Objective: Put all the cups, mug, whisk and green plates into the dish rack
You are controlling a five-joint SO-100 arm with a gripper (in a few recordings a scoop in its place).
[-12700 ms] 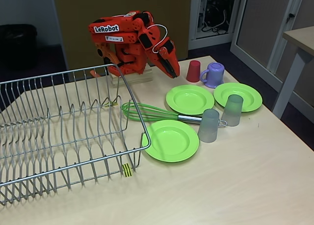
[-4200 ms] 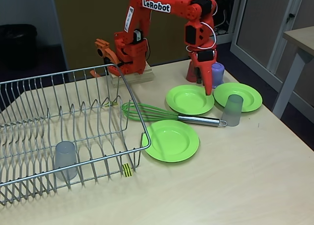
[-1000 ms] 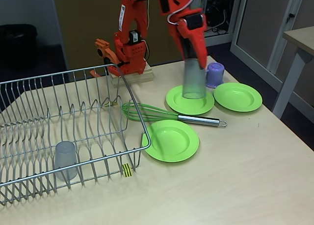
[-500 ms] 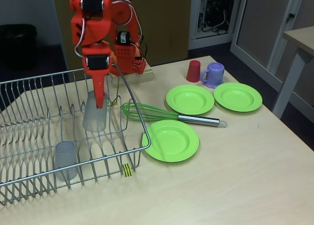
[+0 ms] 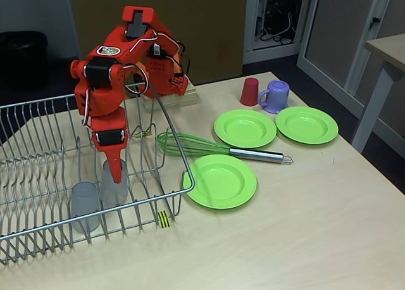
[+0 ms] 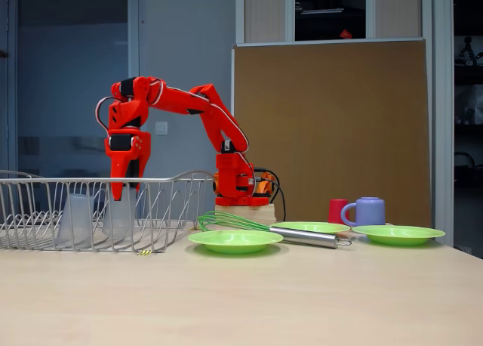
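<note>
Nearest, one grey cup (image 5: 84, 204) stands in the dish rack (image 5: 38, 176), and just beside it the second grey cup (image 5: 114, 183) sits upside down under the orange gripper (image 5: 115, 173), whose fingers are clamped on its base. Farther off on the table (image 5: 304, 226) lie three green plates (image 5: 221, 179), the whisk (image 5: 209, 145), then the red cup (image 5: 249, 91) and the mug (image 5: 276, 96).

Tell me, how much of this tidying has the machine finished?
One grey tumbler stands in the dish rack. The pincer is lowering a second tumbler beside it. Left on the table: red cup, lilac mug, whisk and three green plates.
</note>
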